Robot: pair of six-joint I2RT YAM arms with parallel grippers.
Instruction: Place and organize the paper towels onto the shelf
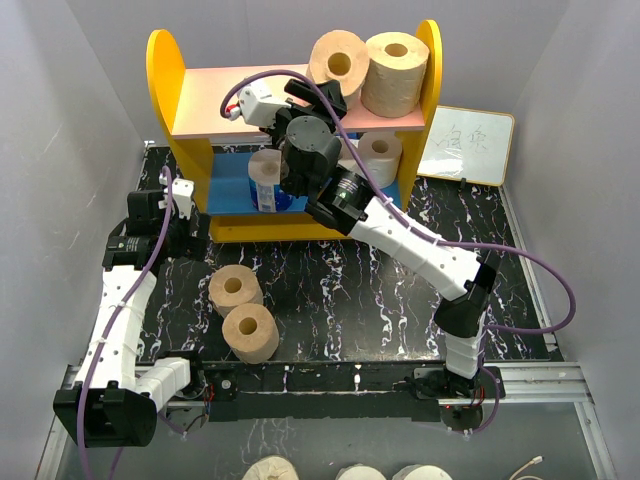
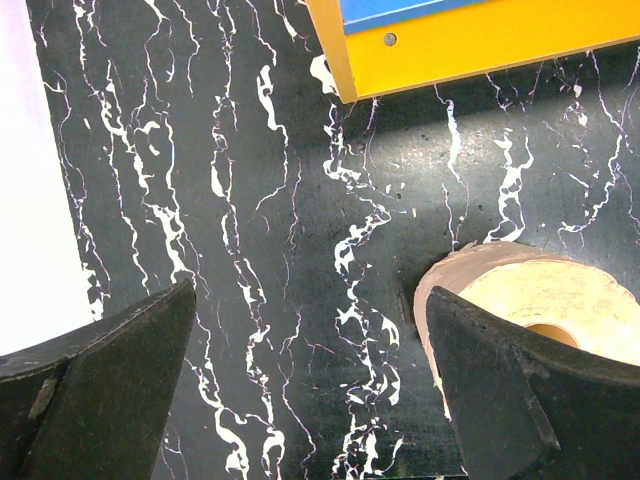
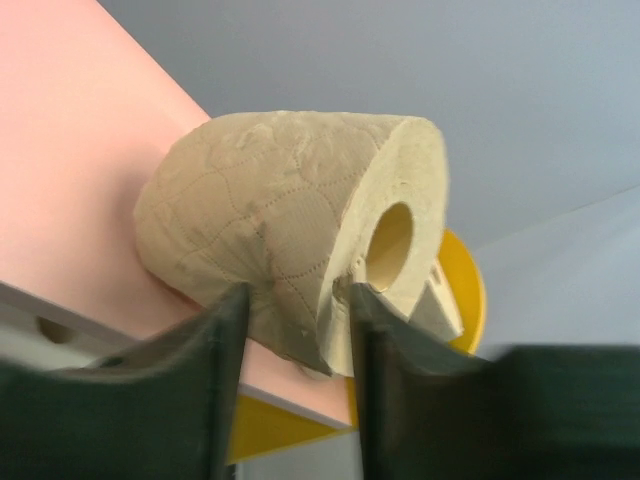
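The shelf (image 1: 190, 110) has yellow sides, a pink top board and a blue lower board. My right gripper (image 1: 322, 98) is opening at the edge of a tan roll (image 1: 338, 62), tilted on the top board's right part; the right wrist view shows its fingers (image 3: 225, 340) at that roll (image 3: 290, 220). A second tan roll (image 1: 397, 72) stands upright beside it. A blue-wrapped white roll (image 1: 266, 178) and a plain white roll (image 1: 378, 155) sit on the lower board. Two tan rolls (image 1: 234, 290) (image 1: 250, 332) lie on the table. My left gripper (image 1: 188, 228) is open and empty, one roll (image 2: 540, 290) beside its right finger.
A small whiteboard (image 1: 467, 145) leans at the back right of the shelf. The table is black marble-patterned (image 1: 340, 300), and grey walls close it in. The shelf's yellow front corner (image 2: 450, 50) shows at the top of the left wrist view. More rolls (image 1: 270, 468) lie below the table's near edge.
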